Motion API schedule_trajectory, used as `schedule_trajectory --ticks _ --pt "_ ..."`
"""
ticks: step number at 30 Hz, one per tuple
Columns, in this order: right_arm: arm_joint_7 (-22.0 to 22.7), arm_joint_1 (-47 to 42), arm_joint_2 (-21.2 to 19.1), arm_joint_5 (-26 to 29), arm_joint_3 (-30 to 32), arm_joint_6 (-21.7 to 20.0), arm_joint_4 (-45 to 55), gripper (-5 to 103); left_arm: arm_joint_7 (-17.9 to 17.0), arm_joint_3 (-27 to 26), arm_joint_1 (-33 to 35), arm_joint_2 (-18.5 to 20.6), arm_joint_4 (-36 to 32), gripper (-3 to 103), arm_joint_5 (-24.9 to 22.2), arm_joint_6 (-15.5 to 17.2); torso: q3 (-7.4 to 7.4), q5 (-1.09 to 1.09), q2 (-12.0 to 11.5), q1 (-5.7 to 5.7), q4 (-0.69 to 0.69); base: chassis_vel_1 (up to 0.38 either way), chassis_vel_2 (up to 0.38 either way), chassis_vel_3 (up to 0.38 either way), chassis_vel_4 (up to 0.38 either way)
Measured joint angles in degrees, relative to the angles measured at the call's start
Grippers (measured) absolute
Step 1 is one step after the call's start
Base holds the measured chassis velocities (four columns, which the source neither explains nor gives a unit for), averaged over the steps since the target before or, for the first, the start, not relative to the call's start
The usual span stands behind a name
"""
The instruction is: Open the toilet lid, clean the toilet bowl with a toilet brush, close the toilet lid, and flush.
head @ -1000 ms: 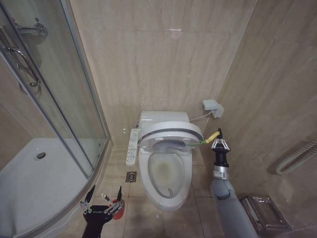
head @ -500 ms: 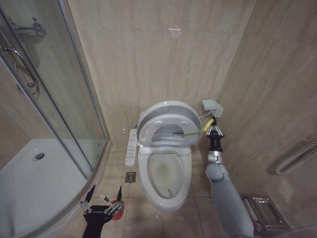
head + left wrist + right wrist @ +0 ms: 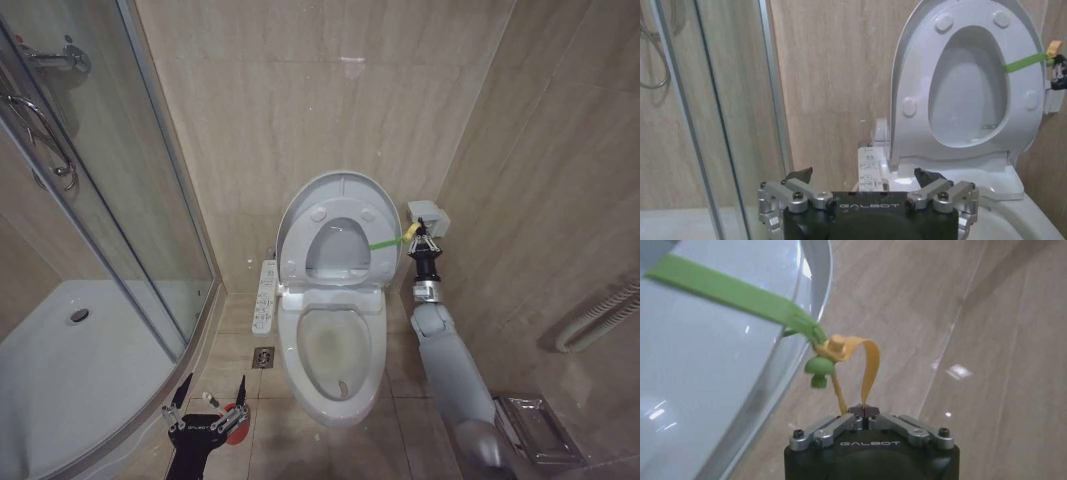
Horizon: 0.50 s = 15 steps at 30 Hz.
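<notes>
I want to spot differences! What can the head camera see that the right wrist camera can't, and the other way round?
Only the head view shows the toilet bowl, the glass shower door, the floor and the left hand, open and low beside the bowl. Only the right wrist view shows close up that the right hand is shut on a yellow loop tied to the green strap. Both show the raised toilet lid and the tiled wall.

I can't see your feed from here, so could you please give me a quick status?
Right gripper shut on yellow loop, tied to green strap. Lid upright, bowl open. Left gripper open, low by floor. Nothing in the way.
</notes>
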Motion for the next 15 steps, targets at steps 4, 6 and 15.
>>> schedule_trajectory --ticks 4,6,15 --pt "-0.8 2.7 0.1 -0.3 0.0 -0.2 -3.7 1 0.0 0.0 0.0 0.0 0.0 99 0.0 0.0 0.00 0.00 0.0 0.00 0.00 0.000 0.000 0.000 0.000" --pt "-1.1 3.5 0.2 -0.4 0.1 -0.4 -4.8 1 0.0 0.0 0.0 0.0 0.0 99 0.0 0.0 0.00 0.00 0.0 0.00 0.00 0.000 0.000 0.000 0.000" --pt "-3.2 8.0 0.9 -1.3 0.4 -1.4 -10.5 1 0.0 0.0 0.0 0.0 0.0 99 0.0 0.0 0.00 0.00 0.0 0.00 0.00 0.000 0.000 0.000 0.000"
